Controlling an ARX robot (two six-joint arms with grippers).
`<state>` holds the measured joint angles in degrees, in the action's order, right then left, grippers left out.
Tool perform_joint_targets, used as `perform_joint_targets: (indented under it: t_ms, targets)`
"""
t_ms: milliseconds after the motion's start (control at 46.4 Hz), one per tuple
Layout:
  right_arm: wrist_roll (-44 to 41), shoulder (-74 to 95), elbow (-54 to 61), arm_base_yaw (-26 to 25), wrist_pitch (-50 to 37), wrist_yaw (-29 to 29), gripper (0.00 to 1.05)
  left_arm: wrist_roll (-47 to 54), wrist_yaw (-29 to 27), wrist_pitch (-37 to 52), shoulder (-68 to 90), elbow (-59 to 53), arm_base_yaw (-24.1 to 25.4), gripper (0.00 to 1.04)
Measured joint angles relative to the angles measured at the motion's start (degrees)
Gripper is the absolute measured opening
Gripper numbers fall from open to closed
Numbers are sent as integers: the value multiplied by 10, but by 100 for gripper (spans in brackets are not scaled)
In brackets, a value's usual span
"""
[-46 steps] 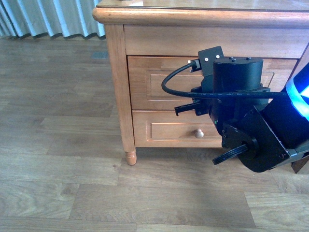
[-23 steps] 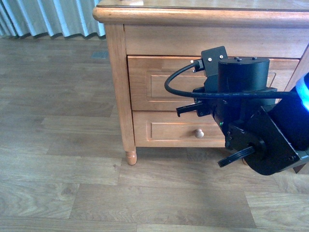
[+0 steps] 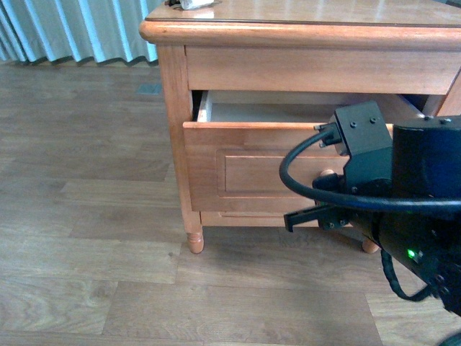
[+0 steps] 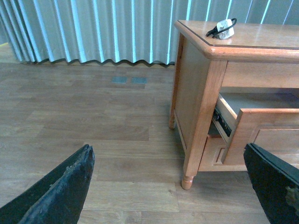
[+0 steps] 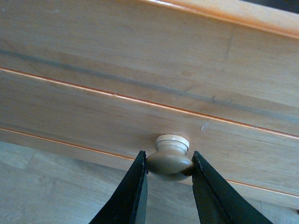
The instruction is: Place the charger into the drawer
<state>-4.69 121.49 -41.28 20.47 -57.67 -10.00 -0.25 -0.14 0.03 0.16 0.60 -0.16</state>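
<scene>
My right pincer (image 5: 169, 163) is clamped on the round wooden knob (image 5: 172, 142), so my black arm (image 3: 403, 202) blocks the right half of the honey-coloured wooden drawer (image 3: 238, 169). Its pale interior (image 3: 266, 112) is reachable only through the gap under the cabinet's top rail (image 3: 317, 68). The grey-brown plank floor (image 3: 86, 216) to the left is free.

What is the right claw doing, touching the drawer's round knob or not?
Touching. The right wrist view shows both fingers of the right gripper pressed against the sides of the knob on the drawer, no gap.
</scene>
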Motion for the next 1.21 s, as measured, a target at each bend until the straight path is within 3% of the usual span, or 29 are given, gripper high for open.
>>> perform_joint_targets:
  t_ms: [302,539,776,1207]
  targets:
    - [5,-68,117,-14,-28,58,22,0,0,0,0,0,0,99]
    - [22,-154,160,-43,-2,87,66,0,0,0,0,0,0,99]
    - [39,-294,209,-89,83,136,98,0,0,0,0,0,0,99]
    - [46,-652,239,-260,334,257,96,0,0,0,0,0,0,99]
